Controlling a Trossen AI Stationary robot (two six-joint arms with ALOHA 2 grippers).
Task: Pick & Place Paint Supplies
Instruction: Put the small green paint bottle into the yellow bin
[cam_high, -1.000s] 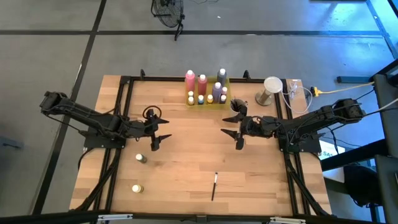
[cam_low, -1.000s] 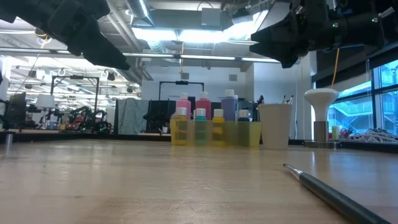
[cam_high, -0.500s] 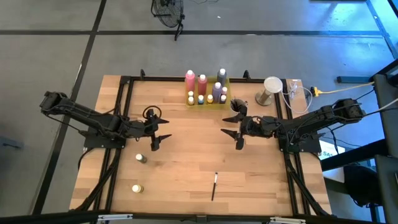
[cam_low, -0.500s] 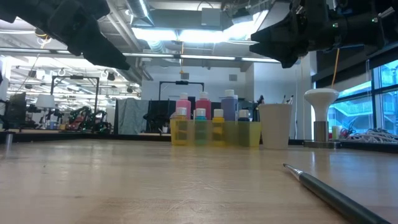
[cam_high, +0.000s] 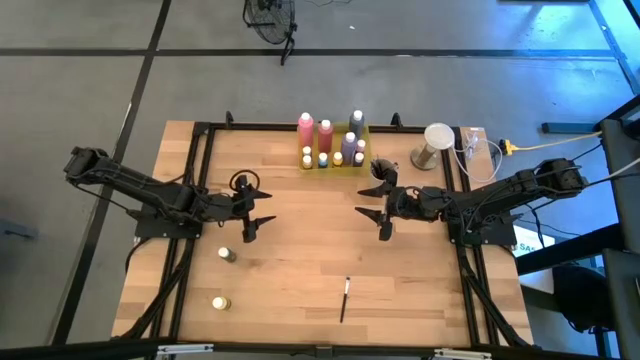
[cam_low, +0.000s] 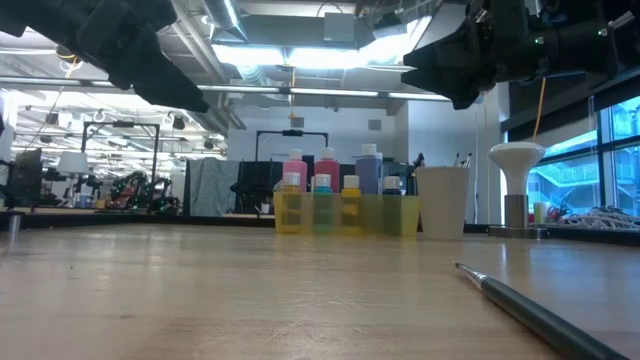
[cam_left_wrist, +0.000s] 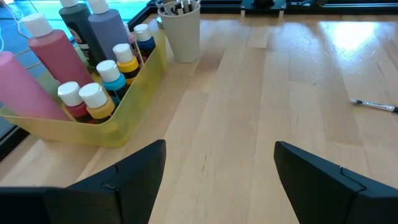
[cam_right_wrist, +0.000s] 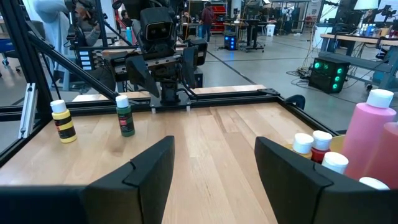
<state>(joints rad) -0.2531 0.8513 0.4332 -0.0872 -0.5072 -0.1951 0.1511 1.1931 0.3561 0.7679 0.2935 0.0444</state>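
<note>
Near the table's front, paintbrush (cam_high: 345, 299) lies front-to-back.

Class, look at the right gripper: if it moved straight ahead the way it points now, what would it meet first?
Probably the left gripper, facing the open right gripper across bare table; nothing stands between them, though height alignment is unclear.

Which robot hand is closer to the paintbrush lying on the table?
Right. The right gripper is above the table, well beyond the paintbrush's tip end; the left gripper is farther off across the table.
</note>
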